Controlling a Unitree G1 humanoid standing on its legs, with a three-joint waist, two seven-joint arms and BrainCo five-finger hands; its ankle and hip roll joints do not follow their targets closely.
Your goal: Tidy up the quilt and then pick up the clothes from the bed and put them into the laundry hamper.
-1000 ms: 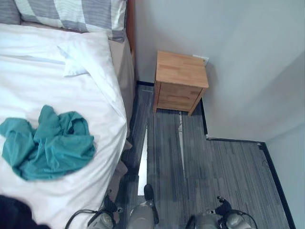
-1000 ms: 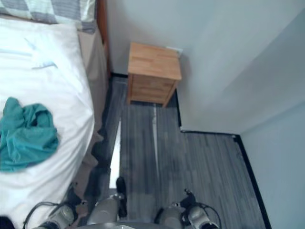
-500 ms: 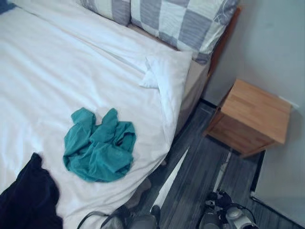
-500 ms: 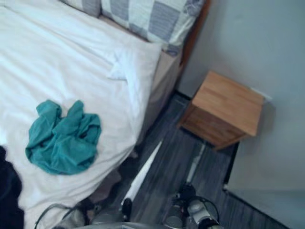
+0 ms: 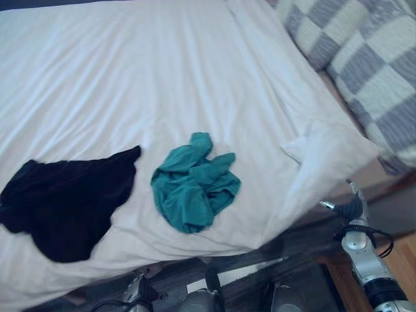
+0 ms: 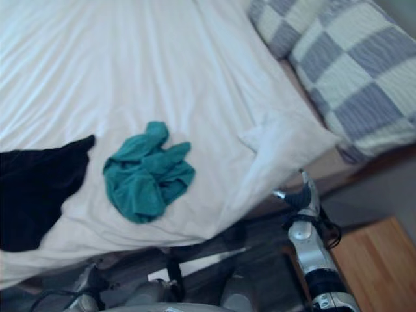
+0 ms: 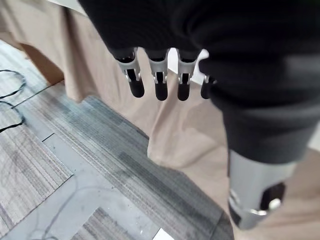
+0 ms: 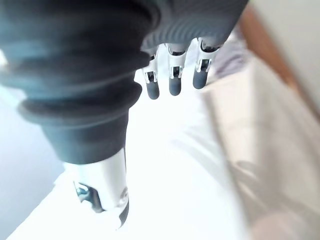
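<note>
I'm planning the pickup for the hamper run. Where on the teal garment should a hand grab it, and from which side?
Probably the raised, bunched folds at the middle of the teal garment, approached from above on the bed-edge side. It lies crumpled in a heap on the white quilt, so those folds give the fingers something to pinch. The right hand, open, is near that edge; the black garment lies apart.

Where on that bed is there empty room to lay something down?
The wide white quilt beyond the teal shirt and black garment is bare, up to the checked pillows. The near edge, where both clothes lie, is crowded.
</note>
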